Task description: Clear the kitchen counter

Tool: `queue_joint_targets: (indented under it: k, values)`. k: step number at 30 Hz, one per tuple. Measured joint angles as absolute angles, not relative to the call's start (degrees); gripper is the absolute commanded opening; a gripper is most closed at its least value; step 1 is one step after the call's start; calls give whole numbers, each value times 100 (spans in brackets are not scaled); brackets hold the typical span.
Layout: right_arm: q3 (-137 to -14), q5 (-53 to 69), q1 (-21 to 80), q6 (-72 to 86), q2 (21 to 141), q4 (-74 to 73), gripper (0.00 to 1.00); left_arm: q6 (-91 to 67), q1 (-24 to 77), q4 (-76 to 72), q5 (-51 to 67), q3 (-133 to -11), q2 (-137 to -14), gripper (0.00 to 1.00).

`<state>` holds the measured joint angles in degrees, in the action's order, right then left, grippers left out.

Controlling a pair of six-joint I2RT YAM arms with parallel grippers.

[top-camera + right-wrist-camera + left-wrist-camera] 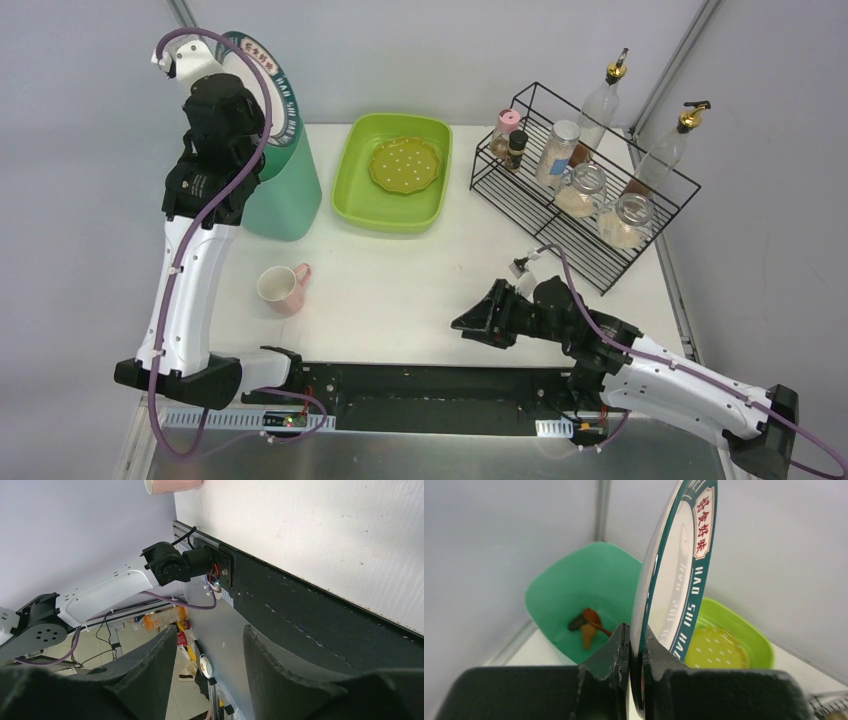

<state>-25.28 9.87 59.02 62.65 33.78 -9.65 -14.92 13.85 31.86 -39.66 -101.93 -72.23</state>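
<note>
From above, the bench [400,290] lies white, smooth and matte, with a black rail [430,385] along its near edge and grey walls [450,50] around. A pink mug [285,288], lime tub [392,172], teal bin [290,195] and wire rack [585,200] stand on it. At my left wrist, my left jaws clamp the rim of a teal-edged plate [674,580], on edge above the bin (something orange inside). At my right wrist, my right jaws stand parted, empty, near the rail.

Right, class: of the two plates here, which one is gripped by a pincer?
The white plate with the teal rim, held on edge in the left pincer over the teal bin. The yellow plate lies flat in the lime-green tub.
</note>
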Motion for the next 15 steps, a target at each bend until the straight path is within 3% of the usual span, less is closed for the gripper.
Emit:
queue_joint_targets:
  k: [7, 15]
  values:
    - [-2504, 972, 5902, 6302, 3529, -873, 54, -2788, 1385, 3524, -2379, -10044, -7371, 0]
    - [-2504, 976, 5902, 6342, 3616, -849, 54, -3771, 1391, 3485, -972, -9561, -8407, 0]
